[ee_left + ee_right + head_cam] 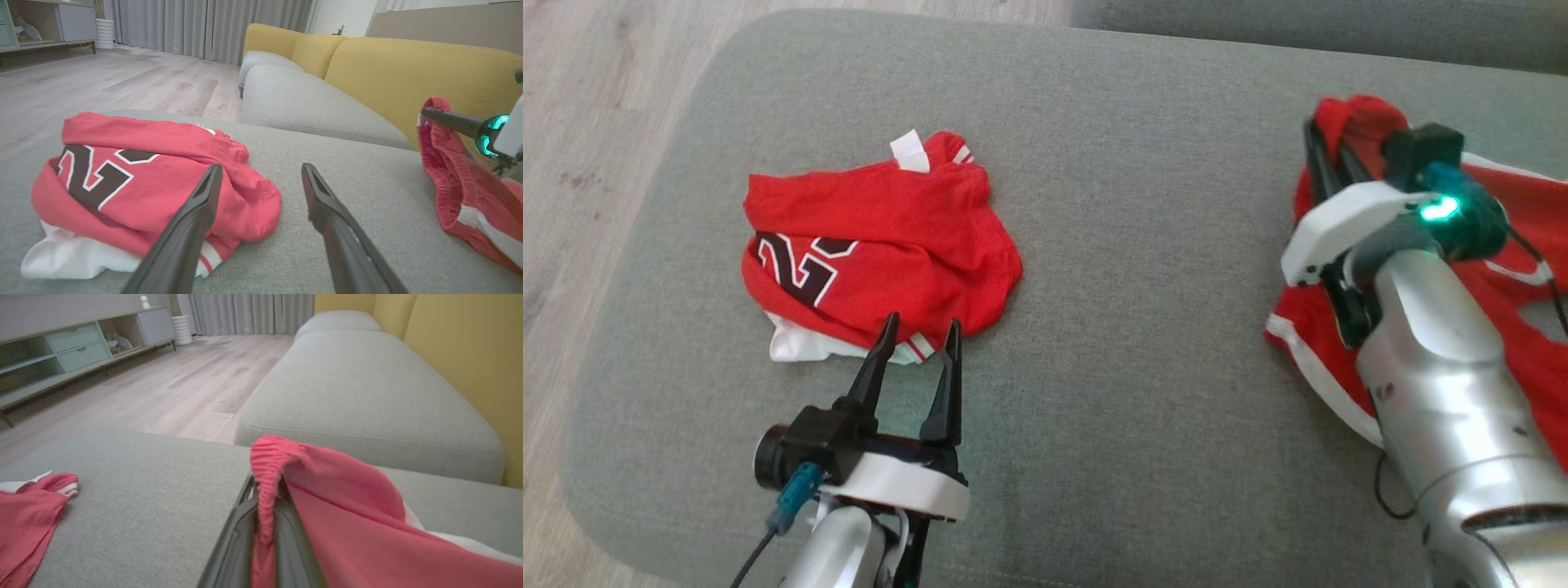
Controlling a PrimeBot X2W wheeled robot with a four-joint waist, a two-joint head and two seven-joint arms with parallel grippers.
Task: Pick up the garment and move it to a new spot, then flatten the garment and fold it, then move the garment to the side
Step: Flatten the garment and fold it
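Garment [1539, 351] [449, 183] [335, 486]: red with white trim; lies bunched at the right side of the grey cushion [1135, 286] [367, 196] [143, 498], with one ribbed edge raised clear of the pile.
Right gripper [1313, 135] [425, 111] [265, 490]: sits over the garment; fingers together, clamped on the raised ribbed edge, with the cloth pinched between them and draping off to one side.
Left gripper [923, 322] [261, 167]: hangs low over the near left part of the cushion; fingers apart, holding nothing; tips at the near hem of the jersey, contact not determinable.
Jersey [882, 237] [155, 192] [24, 510]: red, with a dark white-edged number and a white layer showing underneath; lies loosely folded on the left part of the cushion, well apart from the garment.
Surroundings: yellow backrest [408, 69] beyond the cushion; pale wooden floor [588, 122] to the left.
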